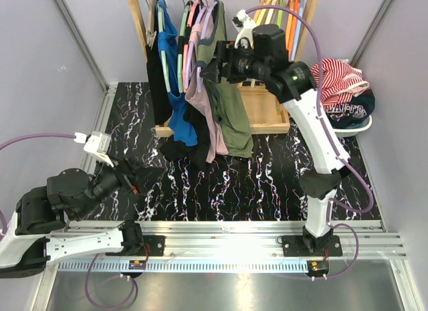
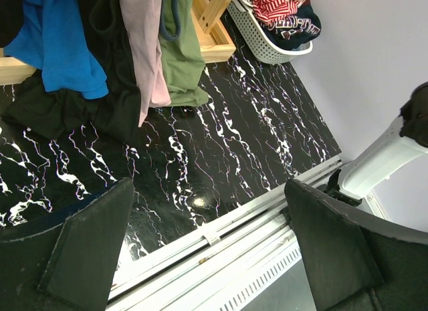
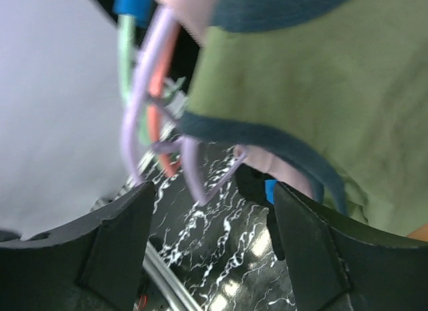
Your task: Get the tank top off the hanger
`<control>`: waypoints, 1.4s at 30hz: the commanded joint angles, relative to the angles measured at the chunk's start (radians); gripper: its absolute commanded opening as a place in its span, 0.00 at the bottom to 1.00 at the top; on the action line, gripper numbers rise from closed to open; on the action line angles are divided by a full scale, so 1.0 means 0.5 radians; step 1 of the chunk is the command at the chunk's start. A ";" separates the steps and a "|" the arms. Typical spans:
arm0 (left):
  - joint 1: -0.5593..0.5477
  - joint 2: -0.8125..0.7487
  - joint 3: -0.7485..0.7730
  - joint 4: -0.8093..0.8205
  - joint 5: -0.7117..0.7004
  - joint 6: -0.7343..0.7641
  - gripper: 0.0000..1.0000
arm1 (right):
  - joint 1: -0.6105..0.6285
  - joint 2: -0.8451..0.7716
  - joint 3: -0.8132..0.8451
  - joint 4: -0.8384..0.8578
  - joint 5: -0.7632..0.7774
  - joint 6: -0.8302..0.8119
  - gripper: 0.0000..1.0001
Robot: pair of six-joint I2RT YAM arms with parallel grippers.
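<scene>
Black-marbled table (image 1: 200, 190) at seven o'clock: the left gripper (image 1: 130, 179) hovers over it, fingers spread wide on nothing. At twelve o'clock the olive tank top (image 1: 231, 117) hangs from the wooden rack (image 1: 137, 17), beside a pink top (image 1: 200, 90). The right gripper (image 1: 208, 65) sits at its shoulder, fingers apart and unclamped, with lilac hanger wires (image 3: 194, 170) between them. It would be best to pinch the navy-trimmed strap alone, then slide it off. Room to draw it away looks best towards six o'clock; the basket (image 1: 354, 127) crowds three o'clock.

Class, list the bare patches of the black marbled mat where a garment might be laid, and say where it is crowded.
Bare: the mat between the hanging clothes, the right arm and the near rail; also the strip left of the rack, beyond the left gripper. Crowded: under the rack, where garments drape.
</scene>
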 commanded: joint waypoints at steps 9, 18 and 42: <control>0.000 -0.067 0.041 0.090 -0.065 0.012 0.99 | 0.225 0.096 0.155 0.223 0.679 0.006 0.80; -0.003 -0.143 -0.008 0.081 -0.077 -0.024 0.99 | 0.238 0.215 0.348 0.073 1.068 0.056 0.76; -0.003 -0.260 -0.084 0.084 -0.071 -0.073 0.99 | 0.262 0.323 0.398 0.042 0.976 -0.034 0.73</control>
